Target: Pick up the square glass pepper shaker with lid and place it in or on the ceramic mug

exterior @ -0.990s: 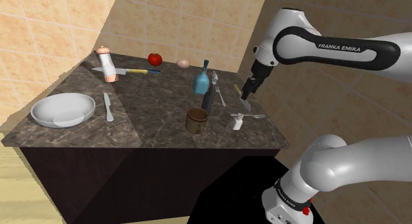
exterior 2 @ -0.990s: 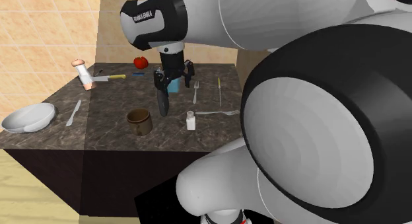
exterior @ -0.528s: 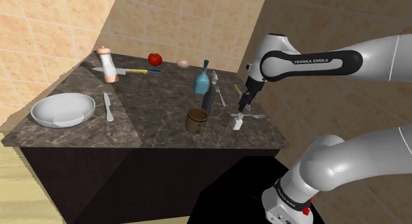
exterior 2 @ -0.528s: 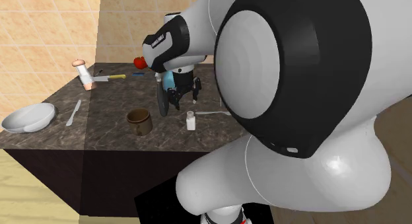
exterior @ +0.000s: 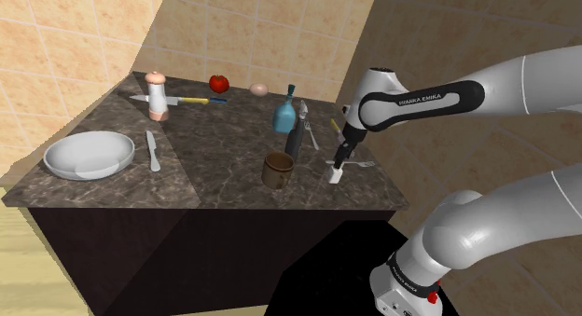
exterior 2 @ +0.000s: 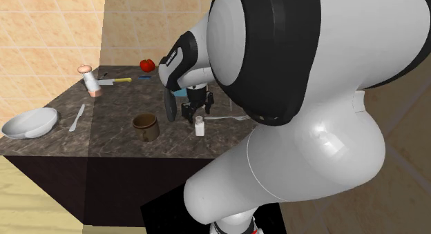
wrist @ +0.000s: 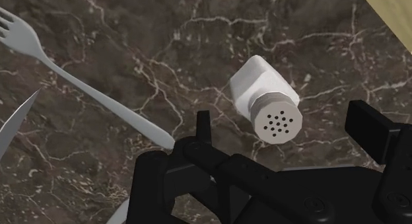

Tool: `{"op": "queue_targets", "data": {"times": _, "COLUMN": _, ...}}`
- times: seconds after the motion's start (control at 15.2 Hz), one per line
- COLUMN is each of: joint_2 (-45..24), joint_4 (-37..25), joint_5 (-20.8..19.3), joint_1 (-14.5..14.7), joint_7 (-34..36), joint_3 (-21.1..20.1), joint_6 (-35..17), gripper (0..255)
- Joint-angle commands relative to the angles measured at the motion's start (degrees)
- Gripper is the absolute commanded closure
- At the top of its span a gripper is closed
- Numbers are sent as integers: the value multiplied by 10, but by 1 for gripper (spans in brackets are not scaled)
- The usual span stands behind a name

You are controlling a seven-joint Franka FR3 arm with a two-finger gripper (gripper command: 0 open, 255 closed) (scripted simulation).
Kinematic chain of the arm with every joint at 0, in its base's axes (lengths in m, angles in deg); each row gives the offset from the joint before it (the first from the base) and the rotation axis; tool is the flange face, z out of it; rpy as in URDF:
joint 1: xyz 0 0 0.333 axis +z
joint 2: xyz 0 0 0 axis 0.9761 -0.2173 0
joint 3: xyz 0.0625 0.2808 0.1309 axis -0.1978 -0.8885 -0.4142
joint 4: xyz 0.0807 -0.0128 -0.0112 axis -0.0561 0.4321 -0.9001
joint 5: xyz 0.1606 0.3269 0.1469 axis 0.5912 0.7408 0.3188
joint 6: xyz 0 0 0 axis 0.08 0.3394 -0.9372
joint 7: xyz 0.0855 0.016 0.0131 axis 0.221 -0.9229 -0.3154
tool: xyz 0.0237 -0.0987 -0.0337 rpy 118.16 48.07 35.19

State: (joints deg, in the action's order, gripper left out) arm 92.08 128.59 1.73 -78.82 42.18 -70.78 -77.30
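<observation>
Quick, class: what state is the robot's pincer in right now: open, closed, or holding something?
Pincer: open, with a finger on either side of the white pepper shaker, not clasping it.

We see a dark marble counter [exterior: 224,179]. Near its edge at the shoulder view's left sits a white bowl [exterior: 89,154] with a grey utensil [exterior: 152,151] just beside it. At the far left corner a mill [exterior: 157,95] stands upright by a yellow-handled knife [exterior: 191,101], and a red tomato [exterior: 218,83] and a pale egg [exterior: 259,89] lie further right. Toward the right stand a blue bottle [exterior: 285,110], a brown mug [exterior: 277,170] and a white shaker [exterior: 335,175], upright near a fork [wrist: 86,85].
</observation>
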Motion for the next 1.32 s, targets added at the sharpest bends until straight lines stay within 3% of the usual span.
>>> {"op": "queue_targets", "data": {"times": 0.0, "joint_2": -10, "joint_4": 10, "joint_5": -1, "joint_1": 0, "joint_7": 1, "joint_3": 1, "joint_6": -21, "gripper": 0}}
{"op": "queue_targets", "data": {"times": 0.53, "joint_2": -13, "joint_4": 13, "joint_5": -1, "joint_1": 0, "joint_7": 1, "joint_3": 2, "joint_6": -26, "gripper": 0}}
{"op": "queue_targets", "data": {"times": 0.59, "joint_2": -13, "joint_4": 13, "joint_5": -1, "joint_1": 0, "joint_7": 1, "joint_3": 2, "joint_6": -26, "gripper": 255}}
{"op": "queue_targets", "data": {"times": 1.25, "joint_2": -8, "joint_4": 9, "joint_5": -1, "joint_1": 0, "joint_7": 1, "joint_3": 1, "joint_6": -17, "gripper": 255}}
